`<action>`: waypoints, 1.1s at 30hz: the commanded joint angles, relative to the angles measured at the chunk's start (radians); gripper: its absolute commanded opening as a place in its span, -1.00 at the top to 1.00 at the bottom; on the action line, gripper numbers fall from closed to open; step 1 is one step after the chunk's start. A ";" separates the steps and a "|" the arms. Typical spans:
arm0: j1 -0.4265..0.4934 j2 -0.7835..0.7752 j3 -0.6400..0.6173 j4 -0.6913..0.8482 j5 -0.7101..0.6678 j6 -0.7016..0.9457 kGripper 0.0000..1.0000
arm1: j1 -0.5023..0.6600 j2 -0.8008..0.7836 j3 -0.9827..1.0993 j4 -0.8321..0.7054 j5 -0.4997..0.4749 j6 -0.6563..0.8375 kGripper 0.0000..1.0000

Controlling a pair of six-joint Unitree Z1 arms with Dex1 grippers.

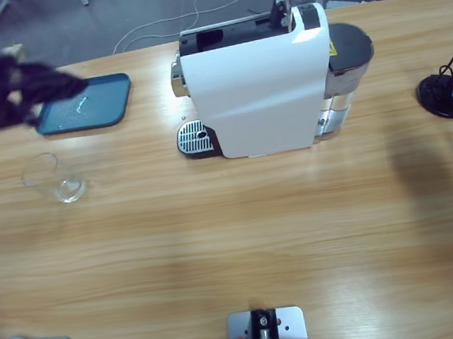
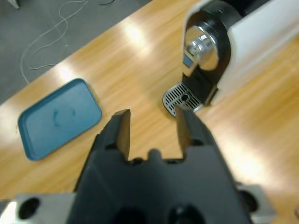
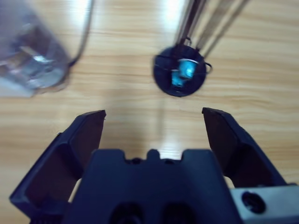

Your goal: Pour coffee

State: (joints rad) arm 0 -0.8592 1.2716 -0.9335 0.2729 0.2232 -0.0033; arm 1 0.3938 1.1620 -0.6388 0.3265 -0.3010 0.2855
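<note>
Your left end effector (image 2: 152, 128) hangs above the counter (image 1: 236, 251) with its jaws parted a moderate way and nothing between them. Past its tips, in the left wrist view, you see the coffee machine (image 2: 224, 51) with its silver spout and the round metal drip grate (image 2: 180, 99) below it; off to the left lies the blue tray (image 2: 58, 119), flat on the wood. In the high view a dark blurred shape — an arm's end — sits at the far left edge, overlapping that tray (image 1: 90, 103).

Your right end effector (image 3: 153, 116) is spread wide and also empty. It looks down on a black round stand base (image 3: 180, 74) with a blue-green piece in it and thin rods rising from it; the same base (image 1: 447, 95) stands at the far right of the counter.

The clear glass (image 1: 52, 178) stands upright left of the machine, near the tray but apart from it, well clear of the drip grate (image 1: 193, 137). You cannot tell whether any coffee lies in it — the bottom only looks pale. The white machine (image 1: 257, 83) stands at the far middle.
</note>
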 commanded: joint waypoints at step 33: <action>-0.036 -0.085 0.183 -0.126 -0.200 -0.063 -0.98 | -0.294 0.516 0.261 -0.774 0.046 -0.064 0.14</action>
State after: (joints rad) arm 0 -0.8865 1.1442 -0.7769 0.1679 0.0359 -0.0516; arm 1 0.1204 1.6287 -0.4088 -0.3970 -0.2679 0.2353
